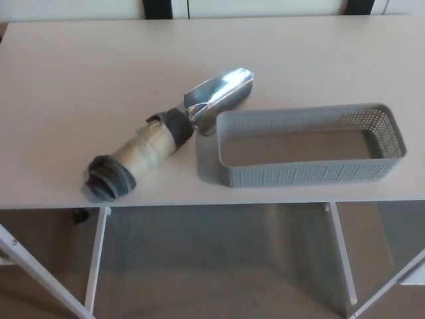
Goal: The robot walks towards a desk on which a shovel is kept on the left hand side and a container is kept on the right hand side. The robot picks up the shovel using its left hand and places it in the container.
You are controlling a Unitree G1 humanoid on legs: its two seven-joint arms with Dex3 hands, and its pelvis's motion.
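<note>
A shovel (169,136) lies on the white desk (80,86), left of centre. Its shiny metal scoop (219,96) points up and right, and its thick handle (143,151), wrapped in tan tape with grey ends, points down and left toward the front edge. A grey perforated rectangular container (305,151) stands to the right with nothing inside. The scoop's lower edge lies right at the container's left rear corner. Neither of my hands shows in the head view.
The desk's front edge (212,205) runs across the lower third of the view, with white desk legs (96,259) and grey floor below. Two dark cabinet handles (159,8) peek over the far edge.
</note>
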